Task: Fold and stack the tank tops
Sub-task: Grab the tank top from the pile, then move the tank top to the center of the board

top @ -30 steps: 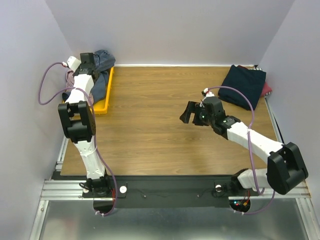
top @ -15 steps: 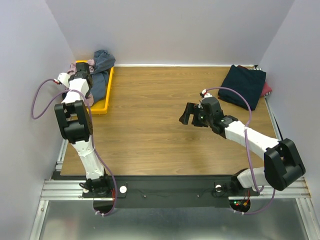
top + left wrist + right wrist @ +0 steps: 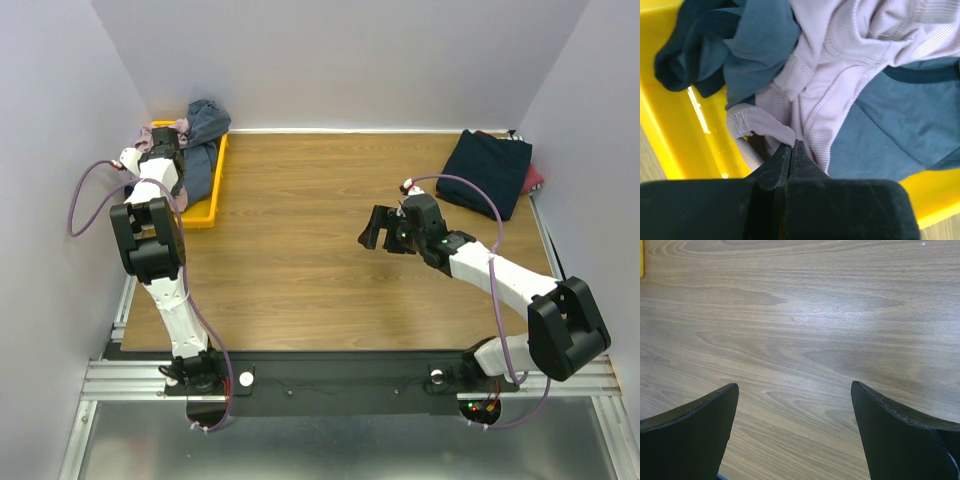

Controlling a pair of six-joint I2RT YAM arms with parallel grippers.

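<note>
Pink ribbed tank top (image 3: 850, 75): only the left wrist view shows its hem pinched in the closed left gripper (image 3: 794, 146), with a slate-blue tank top (image 3: 885, 125) alongside in the yellow plastic tray (image 3: 670, 135). The right gripper (image 3: 380, 235) gapes open, and a folded navy tank top (image 3: 488, 172) lies well beyond it.

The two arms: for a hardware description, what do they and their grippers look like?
Left arm and right arm: white links, bulky black joint housings, a purple cable looping along each. Left gripper and right gripper: matte black tapered fingers.
</note>
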